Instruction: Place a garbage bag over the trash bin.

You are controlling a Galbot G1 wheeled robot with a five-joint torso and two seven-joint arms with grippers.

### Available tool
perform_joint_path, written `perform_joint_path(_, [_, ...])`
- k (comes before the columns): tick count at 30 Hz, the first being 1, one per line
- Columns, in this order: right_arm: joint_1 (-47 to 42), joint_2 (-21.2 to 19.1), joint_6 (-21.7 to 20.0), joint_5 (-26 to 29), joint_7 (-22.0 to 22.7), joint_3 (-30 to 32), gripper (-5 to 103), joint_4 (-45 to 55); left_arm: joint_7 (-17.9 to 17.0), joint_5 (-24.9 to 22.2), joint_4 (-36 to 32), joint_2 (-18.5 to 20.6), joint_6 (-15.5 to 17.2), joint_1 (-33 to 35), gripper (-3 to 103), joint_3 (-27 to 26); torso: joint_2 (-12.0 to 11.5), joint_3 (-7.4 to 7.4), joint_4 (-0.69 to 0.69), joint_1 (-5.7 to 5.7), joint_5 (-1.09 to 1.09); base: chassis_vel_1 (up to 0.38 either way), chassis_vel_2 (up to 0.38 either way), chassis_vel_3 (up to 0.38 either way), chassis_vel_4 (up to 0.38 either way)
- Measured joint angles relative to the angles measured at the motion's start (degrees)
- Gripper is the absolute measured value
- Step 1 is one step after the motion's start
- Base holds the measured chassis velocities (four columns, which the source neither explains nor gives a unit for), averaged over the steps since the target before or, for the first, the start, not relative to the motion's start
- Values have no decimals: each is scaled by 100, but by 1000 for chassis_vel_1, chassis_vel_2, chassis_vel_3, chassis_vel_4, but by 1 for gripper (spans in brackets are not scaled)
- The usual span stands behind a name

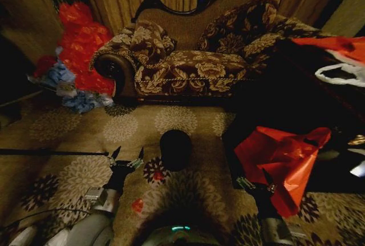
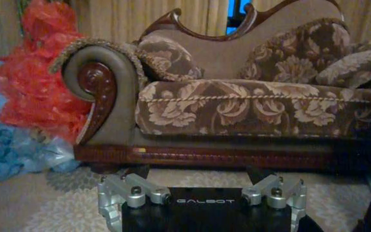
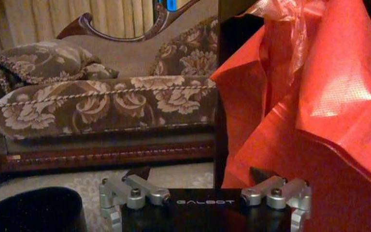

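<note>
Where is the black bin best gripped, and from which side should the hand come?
The bin stands upright on the carpet, its round body looking wider than the open left hand beside it; so probably pinch its rim from above.

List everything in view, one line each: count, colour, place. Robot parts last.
trash bin: 1, black, on the carpet straight ahead, between the arms, no bag on it.
orange-red plastic sheet: 1, hanging off the dark table's edge on the right.
dark table: 1, right side, right of the bin.
sofa: 1, brown floral, carved wood frame, behind the bin.
cushions: 2 visible, brown floral, on the sofa.
heap of bags: 1, red and blue, left of the sofa.
carpet: 1, beige with flower pattern.
left gripper: open, low, left of the bin.
right gripper: open, low, beside the sheet.
</note>
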Motion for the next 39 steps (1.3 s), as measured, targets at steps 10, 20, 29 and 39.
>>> perform_joint_path(10, [51,9,-89,-144,27,-44,100,75,62,309,183,228,-97,-121,100,82,0,0,0,0,0,0,0,0,0])
perform_joint_path(20, [44,-11,-116,-194,29,-58,100,116,-81,-10,-14,348,146,-188,100,343,0,0,0,0,0,0,0,0,0])
perform_joint_path(29, [158,-74,-130,-430,150,-215,100,-154,-488,-3564,-99,1599,595,-1914,100,1585,0,0,-1,0,1,0,0,0,0])
perform_joint_path(39, [526,-314,-389,-527,486,-422,100,-559,-987,-5579,1167,1150,649,-5286,100,4262,-1,1,-1,1,0,0,0,0,0])
